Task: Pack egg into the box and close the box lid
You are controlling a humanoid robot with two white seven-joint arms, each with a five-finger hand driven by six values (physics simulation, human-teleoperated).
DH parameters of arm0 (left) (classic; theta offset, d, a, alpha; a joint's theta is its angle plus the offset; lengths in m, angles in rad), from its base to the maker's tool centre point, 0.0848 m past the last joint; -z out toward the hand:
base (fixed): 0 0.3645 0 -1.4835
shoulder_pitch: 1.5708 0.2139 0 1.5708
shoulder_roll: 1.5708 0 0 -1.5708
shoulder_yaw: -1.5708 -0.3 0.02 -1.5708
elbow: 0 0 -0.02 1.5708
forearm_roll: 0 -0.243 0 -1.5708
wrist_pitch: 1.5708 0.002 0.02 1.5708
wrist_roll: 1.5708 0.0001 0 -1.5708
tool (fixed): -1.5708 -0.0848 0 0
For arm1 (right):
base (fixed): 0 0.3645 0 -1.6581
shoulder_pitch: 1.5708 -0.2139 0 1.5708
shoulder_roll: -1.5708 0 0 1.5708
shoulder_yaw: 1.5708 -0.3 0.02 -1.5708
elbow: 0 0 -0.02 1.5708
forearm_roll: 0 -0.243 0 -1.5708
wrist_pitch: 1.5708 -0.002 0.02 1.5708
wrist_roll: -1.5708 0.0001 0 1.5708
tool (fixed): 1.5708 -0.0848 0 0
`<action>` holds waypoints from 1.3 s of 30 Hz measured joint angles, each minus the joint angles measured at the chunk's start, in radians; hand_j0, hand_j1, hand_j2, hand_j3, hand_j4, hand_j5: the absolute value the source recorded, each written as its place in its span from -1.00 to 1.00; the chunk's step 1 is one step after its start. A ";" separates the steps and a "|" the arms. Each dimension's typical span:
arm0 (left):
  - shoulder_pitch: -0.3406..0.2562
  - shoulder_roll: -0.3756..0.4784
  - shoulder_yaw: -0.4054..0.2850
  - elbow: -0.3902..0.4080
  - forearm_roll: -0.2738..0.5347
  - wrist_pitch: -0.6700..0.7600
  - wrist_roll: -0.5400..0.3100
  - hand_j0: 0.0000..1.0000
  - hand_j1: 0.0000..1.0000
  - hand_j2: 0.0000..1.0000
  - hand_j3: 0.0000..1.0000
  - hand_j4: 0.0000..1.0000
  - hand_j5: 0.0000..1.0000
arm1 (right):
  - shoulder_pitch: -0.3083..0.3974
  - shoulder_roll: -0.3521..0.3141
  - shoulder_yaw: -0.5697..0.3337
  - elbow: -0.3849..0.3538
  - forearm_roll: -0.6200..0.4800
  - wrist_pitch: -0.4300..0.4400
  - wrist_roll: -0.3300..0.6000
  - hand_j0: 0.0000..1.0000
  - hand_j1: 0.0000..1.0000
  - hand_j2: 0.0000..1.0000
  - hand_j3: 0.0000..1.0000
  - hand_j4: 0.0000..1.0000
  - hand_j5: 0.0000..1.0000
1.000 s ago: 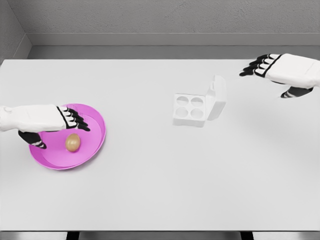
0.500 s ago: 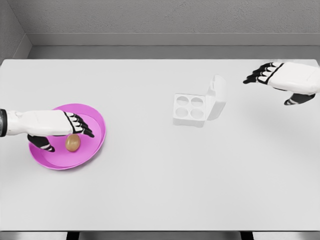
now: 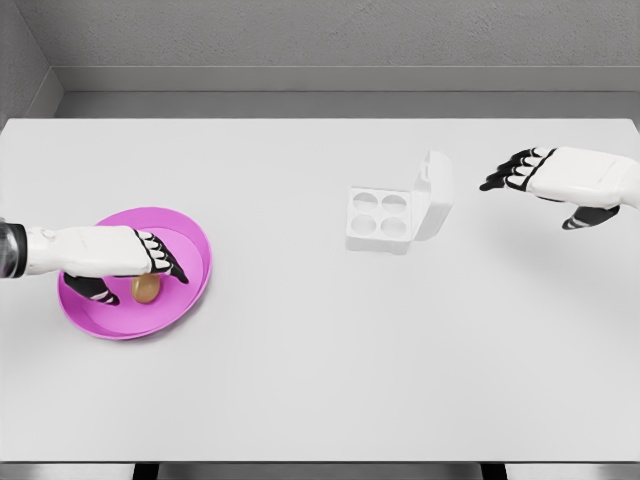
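Note:
A brown egg (image 3: 146, 290) lies in the pink plate (image 3: 190, 240) at the table's left. My left hand (image 3: 146, 284) is low over it, thumb on the egg's left and fingers (image 3: 165, 262) stretched across its top right; the hand is open and partly hides the egg. The white egg box (image 3: 380, 220) stands in the middle right with four empty cups and its lid (image 3: 434, 195) upright on the right side. My right hand (image 3: 530, 200) hovers open to the right of the lid, apart from it.
The white table (image 3: 320, 370) stretches wide around the plate and box. A grey wall (image 3: 320, 40) runs behind the far edge. Nothing else stands on the surface.
My left hand has dropped lower onto the plate, closing in around the egg. My right hand sank slightly and shifted a little, staying to the right of the box.

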 measured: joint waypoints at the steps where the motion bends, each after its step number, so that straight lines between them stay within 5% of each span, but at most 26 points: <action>1: 0.000 -0.006 0.001 0.007 -0.001 0.000 0.000 0.75 0.75 0.75 0.75 0.75 0.75 | 0.000 0.000 0.000 0.000 0.000 0.000 0.000 1.00 1.00 1.00 1.00 1.00 1.00; 39: 0.021 -0.023 -0.002 0.029 -0.006 0.000 -0.006 0.40 0.40 0.40 0.40 0.40 0.40 | 0.006 -0.001 0.026 0.006 0.002 0.000 0.000 1.00 1.00 1.00 1.00 1.00 1.00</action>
